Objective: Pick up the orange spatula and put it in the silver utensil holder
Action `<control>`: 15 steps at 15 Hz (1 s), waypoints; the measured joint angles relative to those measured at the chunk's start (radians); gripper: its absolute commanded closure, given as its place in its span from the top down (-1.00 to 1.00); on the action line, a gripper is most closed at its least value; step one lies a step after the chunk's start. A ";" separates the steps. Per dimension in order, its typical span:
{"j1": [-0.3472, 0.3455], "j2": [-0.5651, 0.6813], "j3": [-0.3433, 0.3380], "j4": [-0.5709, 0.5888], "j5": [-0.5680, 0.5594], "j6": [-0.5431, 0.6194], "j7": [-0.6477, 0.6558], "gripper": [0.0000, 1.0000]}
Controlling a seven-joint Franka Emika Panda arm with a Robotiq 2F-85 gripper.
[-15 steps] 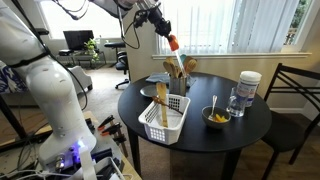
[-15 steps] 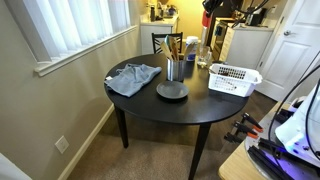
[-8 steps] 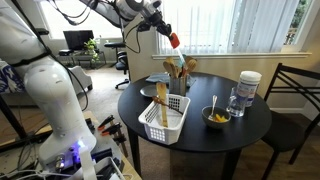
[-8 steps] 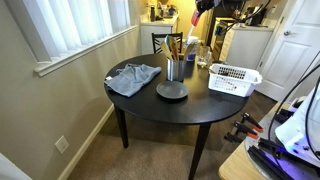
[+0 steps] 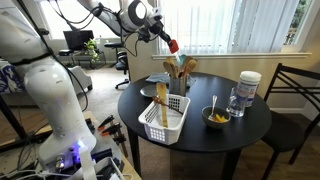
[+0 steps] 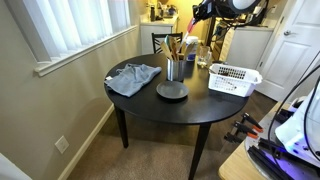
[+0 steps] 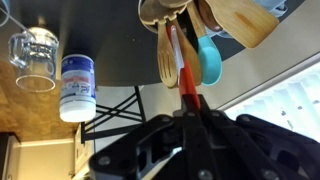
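Note:
My gripper (image 5: 160, 33) is shut on the orange spatula (image 5: 172, 45) and holds it in the air, up and to the left of the silver utensil holder (image 5: 179, 88). The holder stands on the round black table (image 5: 230, 138) with brown wooden spoons sticking out. In the wrist view my gripper (image 7: 190, 115) clamps the spatula's orange-red head (image 7: 185, 85), and its clear handle points toward the spoons in the holder (image 7: 185, 20). In an exterior view my gripper (image 6: 197, 14) is high above the holder (image 6: 175, 68).
A white slatted basket (image 5: 164, 122) holds a pale wooden stick. A white jar with a white lid (image 5: 248, 87), a glass (image 5: 237, 100) and a small bowl (image 5: 216, 118) stand on the table. A grey cloth (image 6: 132, 77) and a dark disc (image 6: 171, 91) lie there too. A chair (image 5: 292, 95) stands beside it.
My gripper with the spatula has moved a little down and sideways, toward the left in an exterior view.

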 measured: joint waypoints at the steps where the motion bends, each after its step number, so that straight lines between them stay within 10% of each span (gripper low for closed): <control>1: 0.011 0.012 -0.012 -0.005 0.038 0.002 0.000 -0.98; 6: 0.041 0.056 -0.057 -0.014 0.177 0.003 0.000 -0.98; 8: 0.045 0.061 -0.065 -0.015 0.214 0.003 0.000 -0.39; 15: 0.056 0.062 -0.078 -0.017 0.270 0.002 0.000 0.29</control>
